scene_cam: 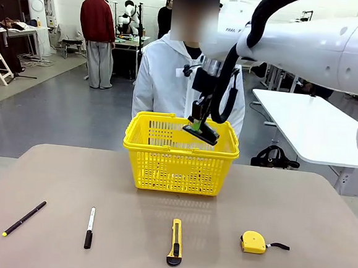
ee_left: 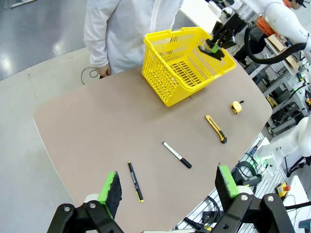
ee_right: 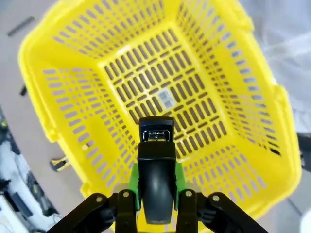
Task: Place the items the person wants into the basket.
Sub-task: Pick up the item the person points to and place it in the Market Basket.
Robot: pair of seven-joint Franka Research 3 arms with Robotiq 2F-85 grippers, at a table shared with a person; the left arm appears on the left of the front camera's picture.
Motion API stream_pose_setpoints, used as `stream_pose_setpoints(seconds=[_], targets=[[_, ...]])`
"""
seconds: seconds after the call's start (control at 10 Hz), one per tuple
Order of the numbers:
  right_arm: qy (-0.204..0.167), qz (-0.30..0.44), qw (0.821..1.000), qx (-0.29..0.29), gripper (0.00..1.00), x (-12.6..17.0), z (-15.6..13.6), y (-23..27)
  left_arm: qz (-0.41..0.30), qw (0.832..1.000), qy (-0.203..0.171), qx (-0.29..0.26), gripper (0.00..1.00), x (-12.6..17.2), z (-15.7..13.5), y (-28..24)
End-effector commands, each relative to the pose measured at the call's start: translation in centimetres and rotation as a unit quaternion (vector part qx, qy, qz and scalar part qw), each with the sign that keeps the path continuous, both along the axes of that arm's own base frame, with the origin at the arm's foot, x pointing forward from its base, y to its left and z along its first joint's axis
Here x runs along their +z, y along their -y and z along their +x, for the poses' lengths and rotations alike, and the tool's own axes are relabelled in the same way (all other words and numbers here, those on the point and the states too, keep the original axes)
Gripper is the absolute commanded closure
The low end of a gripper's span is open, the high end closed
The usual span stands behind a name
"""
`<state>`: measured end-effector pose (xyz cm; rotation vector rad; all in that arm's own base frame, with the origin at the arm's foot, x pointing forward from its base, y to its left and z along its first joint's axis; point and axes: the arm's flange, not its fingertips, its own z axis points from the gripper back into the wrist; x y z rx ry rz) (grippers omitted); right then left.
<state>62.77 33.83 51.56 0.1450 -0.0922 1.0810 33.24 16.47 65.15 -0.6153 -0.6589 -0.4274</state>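
The yellow basket (scene_cam: 180, 156) stands at the far middle of the table, in front of the person (scene_cam: 165, 77) in a white jacket. Over its open top my right gripper (scene_cam: 199, 126) is shut on a black oblong object (ee_right: 156, 165), with the bare basket floor (ee_right: 194, 97) below. In a row along the near side lie the black pen (scene_cam: 23, 218) with a yellow tip at the left and the yellow tape measure (scene_cam: 254, 242) at the right. My left gripper (ee_left: 167, 183) is open high above the near table edge, holding nothing; the pen (ee_left: 135, 181) lies below it.
Between the pen and the tape measure lie a white-barrelled marker (scene_cam: 89, 227) and a yellow-and-black utility knife (scene_cam: 175, 242). A white table (scene_cam: 316, 129) stands at the back right. The person's hand (ee_left: 102, 72) rests at the far table edge.
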Motion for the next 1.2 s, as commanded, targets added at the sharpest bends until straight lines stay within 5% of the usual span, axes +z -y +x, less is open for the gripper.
stream_pose_setpoints(seconds=[0.0, 0.5, 0.6, 0.8, 1.1], targets=[[0.003, -0.021, 0.999, 0.044, 0.68, -1.0, 1.9, -2.0, -0.007, 1.000, 0.008, -0.008, 0.00, 0.0, -0.1, -0.2], [-0.010, -0.048, 0.995, 0.081, 0.68, -4.5, 3.6, -3.3, -0.007, 1.000, 0.008, -0.008, 0.00, 0.0, -0.1, -0.2], [-0.007, -0.051, 0.995, 0.087, 0.16, -4.5, 3.5, -3.3, -0.007, 1.000, 0.008, -0.008, 0.00, 0.0, -0.1, -0.2], [-0.011, -0.056, 0.994, 0.090, 0.00, -4.4, 3.4, -3.5, -0.007, 1.000, 0.008, -0.008, 0.00, 0.0, -0.1, -0.2], [-0.014, -0.059, 0.994, 0.093, 0.00, -4.4, 3.3, -3.5, -0.007, 1.000, 0.008, -0.008, 0.00, 0.0, -0.1, -0.2]])
